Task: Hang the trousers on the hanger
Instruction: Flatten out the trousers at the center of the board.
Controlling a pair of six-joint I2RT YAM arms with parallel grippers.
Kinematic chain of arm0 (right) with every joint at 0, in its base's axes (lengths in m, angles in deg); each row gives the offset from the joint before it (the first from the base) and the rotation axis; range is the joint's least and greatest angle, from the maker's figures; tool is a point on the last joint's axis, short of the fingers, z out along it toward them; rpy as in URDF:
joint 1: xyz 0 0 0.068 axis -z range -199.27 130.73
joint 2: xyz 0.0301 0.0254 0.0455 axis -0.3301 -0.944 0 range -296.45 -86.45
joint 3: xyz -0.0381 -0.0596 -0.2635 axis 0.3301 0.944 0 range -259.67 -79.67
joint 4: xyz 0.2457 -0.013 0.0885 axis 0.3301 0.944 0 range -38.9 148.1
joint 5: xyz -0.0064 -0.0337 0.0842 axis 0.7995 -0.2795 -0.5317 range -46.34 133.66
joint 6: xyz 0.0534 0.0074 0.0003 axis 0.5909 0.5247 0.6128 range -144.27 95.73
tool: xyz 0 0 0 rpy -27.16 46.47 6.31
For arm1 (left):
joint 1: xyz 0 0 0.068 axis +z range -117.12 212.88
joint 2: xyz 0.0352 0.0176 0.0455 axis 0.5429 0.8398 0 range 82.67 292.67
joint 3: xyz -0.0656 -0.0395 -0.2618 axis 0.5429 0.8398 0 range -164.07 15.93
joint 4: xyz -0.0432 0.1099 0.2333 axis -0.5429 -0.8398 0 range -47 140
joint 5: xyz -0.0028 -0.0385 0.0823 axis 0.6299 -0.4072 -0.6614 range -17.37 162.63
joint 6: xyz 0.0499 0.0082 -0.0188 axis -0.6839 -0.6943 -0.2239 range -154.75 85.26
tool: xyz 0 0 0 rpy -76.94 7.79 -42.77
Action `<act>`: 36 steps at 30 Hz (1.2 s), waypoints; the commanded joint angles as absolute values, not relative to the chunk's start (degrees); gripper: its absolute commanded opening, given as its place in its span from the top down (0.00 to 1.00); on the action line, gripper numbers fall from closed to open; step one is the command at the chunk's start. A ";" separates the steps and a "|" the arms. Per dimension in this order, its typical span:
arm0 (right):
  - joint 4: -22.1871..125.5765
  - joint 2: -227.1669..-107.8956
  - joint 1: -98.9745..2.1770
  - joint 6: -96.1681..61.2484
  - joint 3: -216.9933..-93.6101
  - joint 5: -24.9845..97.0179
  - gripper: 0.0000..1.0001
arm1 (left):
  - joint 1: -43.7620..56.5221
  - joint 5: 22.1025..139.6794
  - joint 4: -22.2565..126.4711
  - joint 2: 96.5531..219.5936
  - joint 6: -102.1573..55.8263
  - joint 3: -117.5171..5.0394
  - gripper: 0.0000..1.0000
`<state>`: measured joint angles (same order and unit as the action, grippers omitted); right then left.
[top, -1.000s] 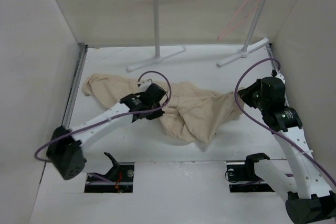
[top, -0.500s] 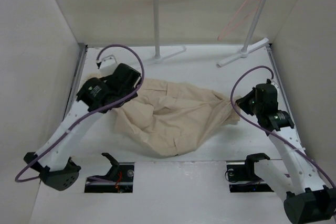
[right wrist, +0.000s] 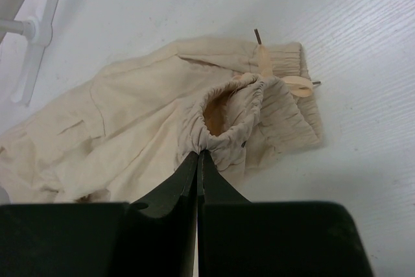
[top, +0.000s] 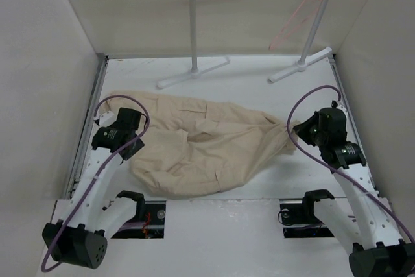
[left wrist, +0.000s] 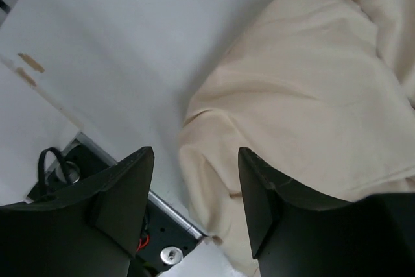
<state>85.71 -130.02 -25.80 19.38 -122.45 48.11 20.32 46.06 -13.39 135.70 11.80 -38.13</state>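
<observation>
Beige trousers [top: 207,144] | left jaws half-open, holding nothing | right jaws clamped on waistband [right wrist: 227,121]

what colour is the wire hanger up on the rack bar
Pink-salmon. The thin triangular wire hanger shows best in the top external view.

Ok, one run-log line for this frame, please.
left gripper: fingers open, empty, over trousers edge | right gripper: shut on waistband | trousers: spread on table | hanger: on rack, bare

Can't resolve hanger [top: 295,21] hook, clipped at top edge; can't see trousers [left wrist: 311,115] edge behind left hand [left wrist: 194,157], rest cropped right.
</observation>
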 commanded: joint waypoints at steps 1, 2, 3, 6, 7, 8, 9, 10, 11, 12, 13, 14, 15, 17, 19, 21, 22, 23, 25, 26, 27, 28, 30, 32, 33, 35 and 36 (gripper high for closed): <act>86.08 -128.99 -27.04 18.27 -121.51 48.14 0.95 | 22.63 50.11 4.43 137.68 7.80 -33.04 0.46; 86.17 -128.90 -27.40 18.18 -121.16 48.14 0.95 | 23.77 52.13 7.96 139.34 7.01 -32.59 0.45; 86.17 -128.64 -27.66 18.00 -120.89 48.05 0.95 | 25.35 53.02 10.69 141.27 6.22 -32.50 0.44; 85.91 -128.55 -28.19 17.91 -120.45 47.18 0.94 | 30.28 54.96 19.30 146.46 3.67 -31.18 0.41; 85.73 -128.64 -28.63 17.91 -120.54 46.91 0.94 | 31.42 55.75 22.55 148.13 2.71 -30.66 0.41; 85.55 -128.64 -29.15 17.91 -120.62 46.74 0.94 | 32.13 56.80 25.54 149.54 2.00 -30.39 0.41; 85.47 -128.64 -29.85 18.00 -120.80 46.73 0.94 | 32.74 57.59 27.74 151.12 1.12 -30.30 0.41; 85.38 -128.64 -30.64 18.17 -120.80 46.82 0.94 | 33.18 57.86 28.81 152.61 0.77 -30.56 0.40; 85.29 -128.55 -31.52 18.35 -120.80 47.08 0.94 | 33.62 58.56 30.30 153.85 0.41 -30.74 0.40; 85.11 -128.46 -32.40 18.53 -120.80 47.26 0.94 | 33.72 59.18 31.10 155.08 0.15 -30.91 0.39; 84.94 -128.46 -33.02 18.79 -120.71 47.44 0.94 | 33.98 59.97 31.46 156.57 -0.03 -31.00 0.40; 84.76 -128.38 -33.55 19.14 -120.45 47.44 0.94 | 33.98 61.02 31.81 157.80 -0.20 -31.09 0.40; 84.59 -128.37 -33.81 19.49 -120.36 47.44 0.94 | 33.98 61.99 32.25 158.68 -0.29 -30.92 0.41; 84.24 -128.37 -34.08 20.02 -120.27 47.44 0.94 | 33.80 63.05 32.78 159.39 -0.29 -29.95 0.46; 84.23 -128.37 -34.17 20.02 -120.53 47.52 0.94 | 33.89 63.66 32.08 159.48 -0.29 -28.99 0.58; 84.06 -128.46 -34.17 19.76 -120.97 47.35 0.93 | 34.85 64.01 29.98 158.70 -0.03 -28.02 0.70; 83.80 -128.81 -33.82 19.50 -121.32 47.00 0.93 | 35.99 64.36 28.49 158.26 -0.03 -27.75 0.79; 83.62 -129.16 -33.47 19.32 -121.68 46.82 0.93 | 36.96 64.80 26.99 157.64 -0.03 -27.66 0.88; 83.09 -129.95 -33.38 18.88 -122.55 46.73 0.93 | 39.59 64.20 23.30 155.45 0.41 -28.01 0.98; 82.83 -130.39 -33.38 18.79 -123.08 46.73 0.93 | 41.00 63.84 21.37 153.35 0.85 -28.89 1.00; 82.65 -130.74 -33.46 18.79 -123.69 46.65 0.93 | 42.14 63.49 19.35 150.72 1.81 -30.11 1.00; 82.48 -131.10 -33.64 18.79 -124.22 46.65 0.93 | 43.02 62.97 17.33 147.30 2.77 -31.86 1.00; 82.48 -131.62 -33.64 18.88 -124.93 46.73 0.93 | 44.43 61.74 11.98 141.23 4.36 -37.30 1.00; 82.39 -131.98 -34.17 19.05 -124.93 46.73 0.93 | 45.31 60.07 6.00 137.36 5.15 -43.45 1.00; 82.30 -132.06 -34.34 19.23 -124.67 46.56 0.93 | 45.67 58.41 2.49 135.51 5.51 -46.70 1.00; 82.30 -131.89 -34.61 19.41 -123.97 46.56 0.93 | 46.72 52.71 -4.28 132.08 6.12 -51.72 1.00; 82.65 -131.72 -34.61 19.49 -123.62 46.56 0.94 | 47.68 48.59 -8.49 130.67 7.08 -53.66 1.00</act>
<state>85.38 -132.14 -33.93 19.45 -122.08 47.21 45.74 58.65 6.19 135.20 4.39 -47.90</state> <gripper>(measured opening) 0.067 0.007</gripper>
